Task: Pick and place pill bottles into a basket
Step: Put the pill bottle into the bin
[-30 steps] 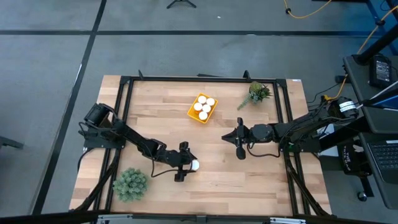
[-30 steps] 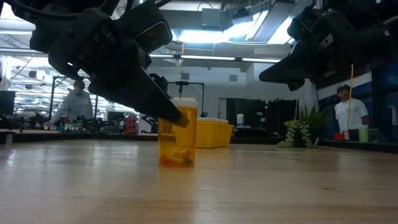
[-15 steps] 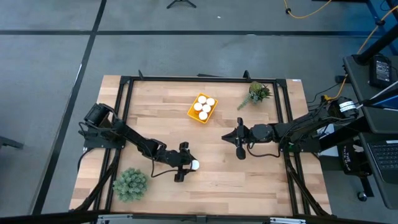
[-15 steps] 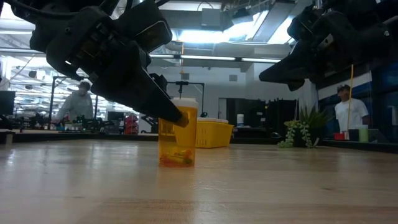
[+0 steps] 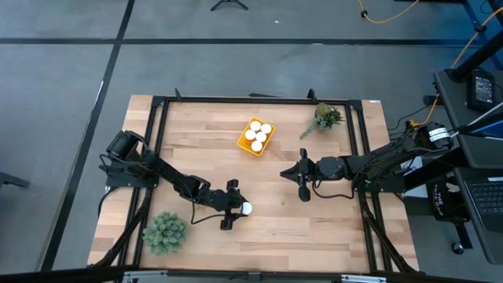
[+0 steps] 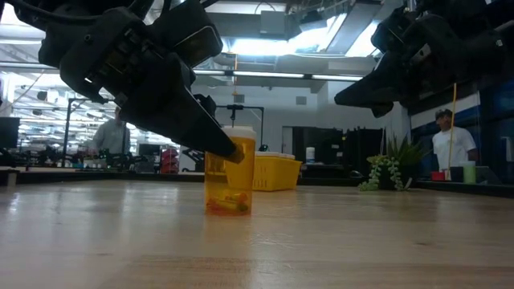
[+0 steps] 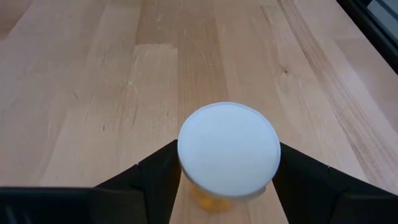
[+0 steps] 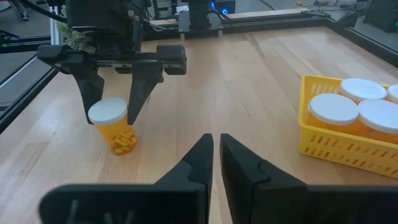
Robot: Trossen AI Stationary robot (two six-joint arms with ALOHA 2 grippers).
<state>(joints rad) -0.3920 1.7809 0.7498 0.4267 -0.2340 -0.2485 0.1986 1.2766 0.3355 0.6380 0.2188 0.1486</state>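
One pill bottle (image 5: 246,208), orange with a white cap (image 7: 228,152), stands upright on its base on the wooden table, near the front middle. My left gripper (image 5: 240,207) reaches it from the table's left, with a finger on either side of the bottle's top. The yellow basket (image 5: 245,145) sits toward the far middle with several white-capped bottles standing in it. My right gripper (image 5: 286,173) hangs shut above the table right of centre, holding nothing. My left gripper pinches the bottle between its two fingers at the top, by the cap's rim (image 7: 181,163). The fingers (image 8: 135,93) slant down from the table's left, one on each side. The bottle stands upright with its base (image 6: 228,210) on the table.
A round green plant (image 5: 165,232) sits at the near left corner, close in front of my left arm. A smaller plant (image 5: 324,118) lies at the far right. Bare wood stretches between the bottle and the basket (image 8: 329,149). People stand in the room beyond the table.
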